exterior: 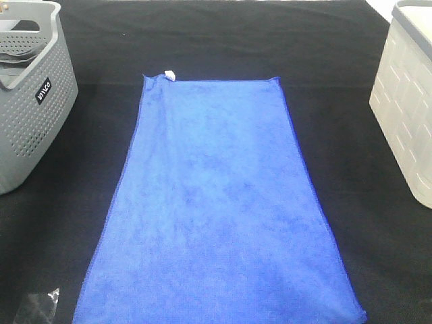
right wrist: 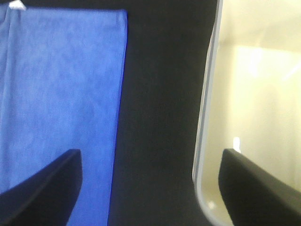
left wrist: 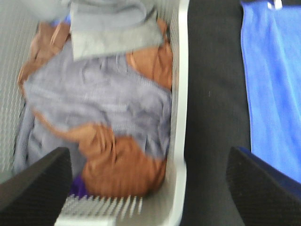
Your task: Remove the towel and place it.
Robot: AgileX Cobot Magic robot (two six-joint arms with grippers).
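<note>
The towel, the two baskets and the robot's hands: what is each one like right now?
towel: spread flat on the black table, nobody holding it
grey basket: upright, holds crumpled grey and brown cloths
white basket: upright, looks empty inside
left hand: open, holding nothing
right hand: open, holding nothing

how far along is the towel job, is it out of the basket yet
Looks done: the towel lies spread flat on the black table, outside both the grey basket and the white bin. In hand: nothing; the left gripper and right gripper are both open and empty. The grey basket holds grey and brown clothes. Left: little that shows, unless the towel belongs elsewhere.
</note>
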